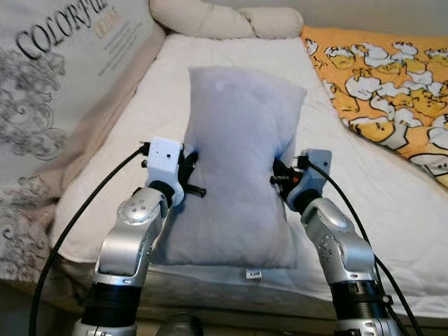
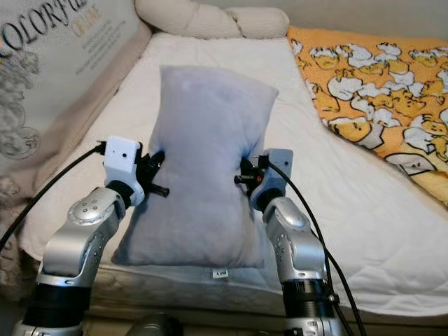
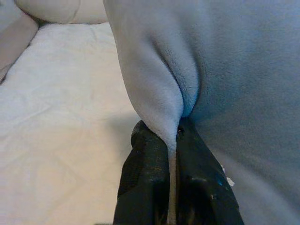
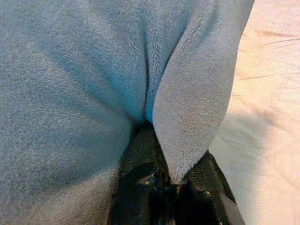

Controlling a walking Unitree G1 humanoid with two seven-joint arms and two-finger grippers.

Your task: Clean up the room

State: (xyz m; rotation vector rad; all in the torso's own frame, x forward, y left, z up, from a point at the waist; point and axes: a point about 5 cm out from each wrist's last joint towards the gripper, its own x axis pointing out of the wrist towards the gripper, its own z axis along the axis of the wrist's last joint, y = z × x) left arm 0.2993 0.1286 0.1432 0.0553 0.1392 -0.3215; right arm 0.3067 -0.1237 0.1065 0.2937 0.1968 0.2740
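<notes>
A pale blue-grey fleece pillow (image 1: 238,161) is held up over the white mattress (image 1: 126,147), its lower end near the bed's front edge. My left gripper (image 1: 194,175) is shut on a fold of the pillow's left edge, and in the left wrist view the black fingers (image 3: 150,187) pinch the pillow (image 3: 225,70). My right gripper (image 1: 278,173) is shut on a fold of the right edge, with the black fingers (image 4: 140,187) in the right wrist view pressed into the fleece of the pillow (image 4: 70,70).
An orange blanket with a duck print (image 1: 392,91) covers the bed's right side. A cream bolster pillow (image 1: 224,21) lies at the head. A printed fabric panel (image 1: 56,84) stands along the left. The bed's front edge (image 1: 231,287) is just before me.
</notes>
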